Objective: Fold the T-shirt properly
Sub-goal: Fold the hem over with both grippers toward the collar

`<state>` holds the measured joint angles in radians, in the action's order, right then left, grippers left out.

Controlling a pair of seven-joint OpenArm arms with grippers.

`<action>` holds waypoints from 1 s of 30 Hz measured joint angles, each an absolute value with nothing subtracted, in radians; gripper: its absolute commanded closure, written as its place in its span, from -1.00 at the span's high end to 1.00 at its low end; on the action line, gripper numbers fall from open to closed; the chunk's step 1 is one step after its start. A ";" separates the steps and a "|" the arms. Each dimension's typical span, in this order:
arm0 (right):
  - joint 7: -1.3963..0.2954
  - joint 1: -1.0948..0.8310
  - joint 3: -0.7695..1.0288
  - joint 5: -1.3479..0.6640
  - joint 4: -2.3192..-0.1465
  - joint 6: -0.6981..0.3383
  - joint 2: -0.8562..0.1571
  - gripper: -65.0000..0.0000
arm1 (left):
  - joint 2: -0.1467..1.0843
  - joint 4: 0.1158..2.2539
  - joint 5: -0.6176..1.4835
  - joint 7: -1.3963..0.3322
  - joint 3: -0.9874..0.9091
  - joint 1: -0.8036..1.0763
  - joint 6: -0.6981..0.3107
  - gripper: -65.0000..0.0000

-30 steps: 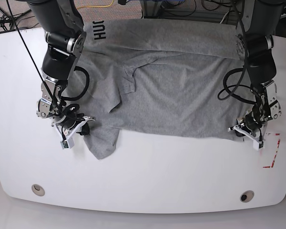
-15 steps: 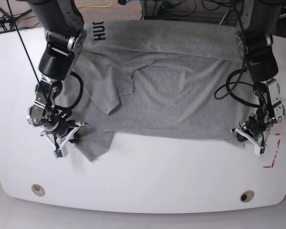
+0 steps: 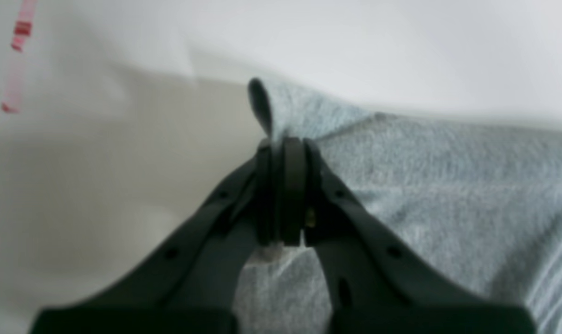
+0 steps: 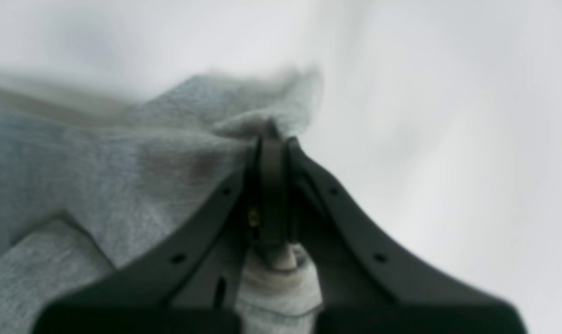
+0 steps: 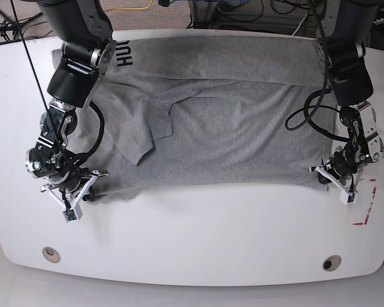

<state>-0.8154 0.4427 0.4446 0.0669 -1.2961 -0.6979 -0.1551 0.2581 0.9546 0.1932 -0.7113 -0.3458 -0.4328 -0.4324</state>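
Note:
The light grey T-shirt (image 5: 230, 121) lies spread across the white table (image 5: 198, 236), with black lettering (image 5: 123, 54) near its far left corner. On the right of the base view, my left gripper (image 5: 326, 178) is shut on the shirt's near right corner; in the left wrist view the cloth (image 3: 424, 176) is pinched in the left gripper (image 3: 281, 153). On the left, my right gripper (image 5: 89, 195) is shut on the shirt's near left corner; the right wrist view shows fabric (image 4: 137, 171) bunched in the right gripper (image 4: 274, 144).
Red tape marks (image 5: 366, 206) lie on the table right of the left gripper. Two round holes (image 5: 50, 254) (image 5: 331, 263) sit near the table's front edge. Cables (image 5: 243, 13) run behind the table's far edge.
My right gripper has pulled the shirt's near left corner outward to the left and nearer the front. The near hem now lies straighter, and the hanging flap at the lower left has flattened.

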 measured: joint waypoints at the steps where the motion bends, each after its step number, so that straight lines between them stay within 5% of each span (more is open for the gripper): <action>1: -0.823 0.436 0.444 0.067 -1.316 -0.698 -0.155 -1.00 | 0.258 0.973 0.194 -0.711 -0.346 -0.425 -0.435 -0.99; 30: -1.106 0.122 0.442 0.040 -1.888 -0.704 -0.154 -1.00 | 0.253 1.555 0.204 -1.040 -0.345 -0.165 -0.442 -0.99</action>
<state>-1.1057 0.1219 0.4416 0.0402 -1.8881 -0.7044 -0.1539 0.2531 1.5547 0.2043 -1.0401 -0.3447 -0.1650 -0.4419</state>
